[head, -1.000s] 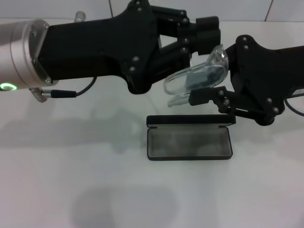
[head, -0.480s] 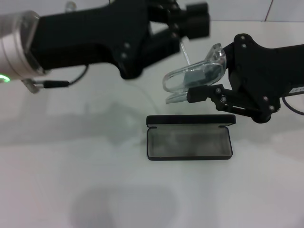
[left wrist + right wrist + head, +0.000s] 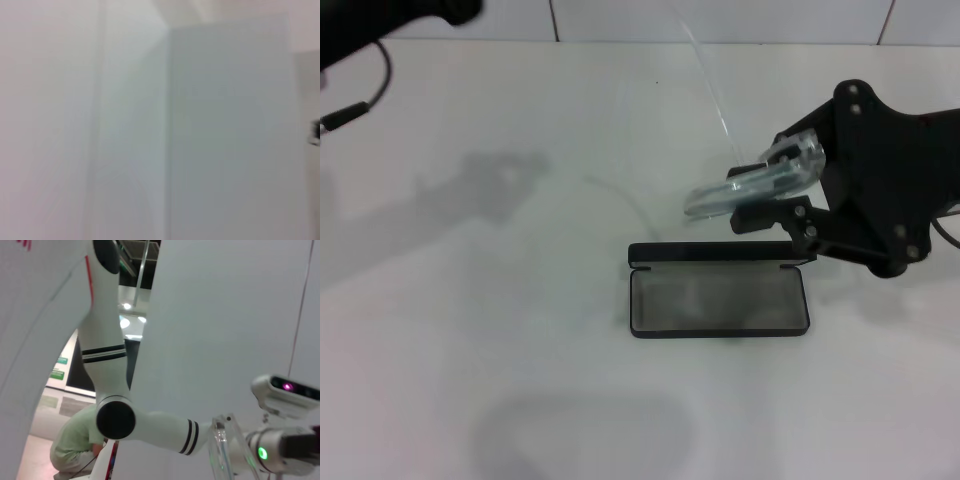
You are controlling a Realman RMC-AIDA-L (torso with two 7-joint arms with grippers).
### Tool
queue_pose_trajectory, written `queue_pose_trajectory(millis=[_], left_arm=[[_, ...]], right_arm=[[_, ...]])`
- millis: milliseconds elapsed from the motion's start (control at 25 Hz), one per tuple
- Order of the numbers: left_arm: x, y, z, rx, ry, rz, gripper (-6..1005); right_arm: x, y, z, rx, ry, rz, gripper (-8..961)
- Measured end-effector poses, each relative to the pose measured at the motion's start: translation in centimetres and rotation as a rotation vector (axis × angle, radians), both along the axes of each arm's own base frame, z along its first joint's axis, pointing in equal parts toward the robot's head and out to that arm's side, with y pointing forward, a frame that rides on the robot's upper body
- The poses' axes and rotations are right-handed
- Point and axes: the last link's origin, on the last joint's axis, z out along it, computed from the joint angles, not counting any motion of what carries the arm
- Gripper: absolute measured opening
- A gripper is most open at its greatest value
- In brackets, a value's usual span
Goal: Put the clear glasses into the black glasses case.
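Observation:
The clear glasses (image 3: 745,190) hang in the air just behind the black glasses case (image 3: 718,302), tilted, with one thin clear arm (image 3: 708,75) sticking out toward the far side. My right gripper (image 3: 762,188) is shut on the glasses and comes in from the right. The case lies open on the white table, grey lining up, with its lid edge (image 3: 720,252) standing at the back. Only a black part of my left arm (image 3: 390,18) shows, in the head view's top-left corner, far from the glasses.
A cable (image 3: 355,105) hangs from the left arm at the left edge. The white table (image 3: 520,350) spreads around the case. The right wrist view shows a room with another white robot arm (image 3: 112,365) and a crouching person (image 3: 75,450).
My left arm still holds the glasses by their thin clear arm and has pulled away to the upper left. The right gripper has carried the glasses slightly right and lower, and they now lie flatter.

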Motion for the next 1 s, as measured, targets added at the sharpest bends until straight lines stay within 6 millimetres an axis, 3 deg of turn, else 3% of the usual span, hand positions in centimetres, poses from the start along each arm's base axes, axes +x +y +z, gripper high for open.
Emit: queue_pose_trajectory(millis=[240,560,760,1000], left_arm=[[-1.7,1.6,0.4,0.036,-0.056,0.112,129],[-0.3,3.3,-2.7,-0.124,0.047,0.121,129],[1.3,2.6,-4.0,-0.216,0.064,0.039,129],[3.5,0.8,-3.9,-0.301,0.03,-0.134,129]], right_arm=[[-0.1,-0.6,0.2,-0.023,0.003,0.041,118],[-0.7,-1.2,0.8,-0.044,0.039,0.098,120],[-0.7,-1.0,0.8,-0.034,0.044,0.091,122],[-0.6,-0.8,0.7,-0.019,0.044,0.074,123]])
